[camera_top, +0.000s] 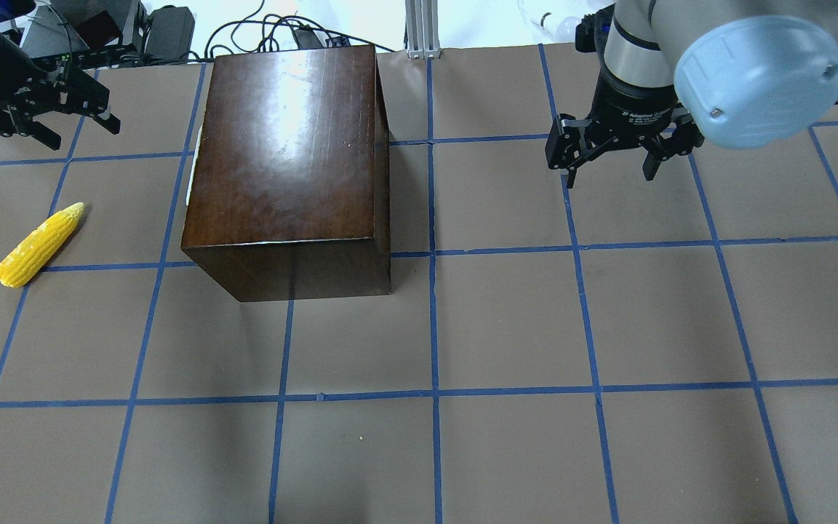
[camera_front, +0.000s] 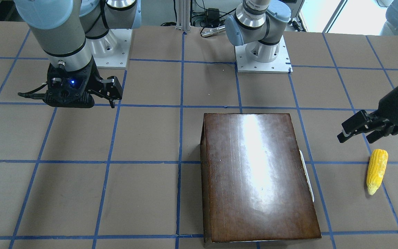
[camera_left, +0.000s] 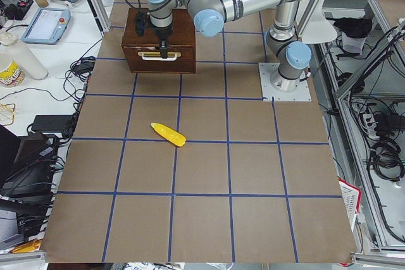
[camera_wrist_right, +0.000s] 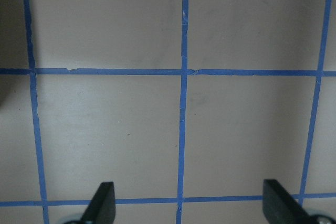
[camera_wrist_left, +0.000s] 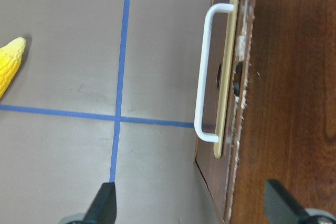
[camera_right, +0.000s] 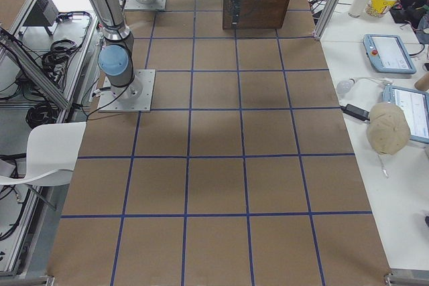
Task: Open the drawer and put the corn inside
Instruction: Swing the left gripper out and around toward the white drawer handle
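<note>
Behind the box's (camera_front: 257, 173) edge, drawer (camera_front: 308, 176) mostly hidden.

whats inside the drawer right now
Cannot be seen: the drawer is shut, so its inside is covered. Only its front and white handle show. The corn lies outside on the table.

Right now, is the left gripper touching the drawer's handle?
Apart. The overhead view shows bare table between the open left gripper and the handle; neither finger reaches it in the left wrist view.
</note>
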`<state>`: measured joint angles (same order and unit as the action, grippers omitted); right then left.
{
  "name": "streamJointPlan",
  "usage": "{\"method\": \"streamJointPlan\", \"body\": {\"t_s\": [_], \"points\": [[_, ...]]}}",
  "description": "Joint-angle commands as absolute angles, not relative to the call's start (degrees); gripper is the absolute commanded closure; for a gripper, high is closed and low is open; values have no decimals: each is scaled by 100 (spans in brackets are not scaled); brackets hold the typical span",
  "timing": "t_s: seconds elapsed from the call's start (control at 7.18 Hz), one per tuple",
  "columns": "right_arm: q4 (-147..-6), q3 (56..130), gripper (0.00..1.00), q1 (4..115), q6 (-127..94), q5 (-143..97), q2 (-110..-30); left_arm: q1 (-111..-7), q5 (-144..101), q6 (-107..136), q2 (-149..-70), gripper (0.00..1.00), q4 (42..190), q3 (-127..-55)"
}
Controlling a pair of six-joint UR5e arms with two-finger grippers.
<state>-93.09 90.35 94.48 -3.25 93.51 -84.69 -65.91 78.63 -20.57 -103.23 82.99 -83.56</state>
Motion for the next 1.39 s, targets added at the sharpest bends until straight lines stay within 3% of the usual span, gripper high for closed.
{"method": "streamJointPlan", "body": {"t_s": [0.0, 1.25], "points": [[-9316, 9035, 0, 9448, -325, 9352, -8473, -6504, 7465, -2443, -10852, 0, 7859, -8402], [-9316, 9035, 0, 9448, -325, 9343, -8473, -6644, 6548, -2742, -11522, 1, 7699, -8596]]}}
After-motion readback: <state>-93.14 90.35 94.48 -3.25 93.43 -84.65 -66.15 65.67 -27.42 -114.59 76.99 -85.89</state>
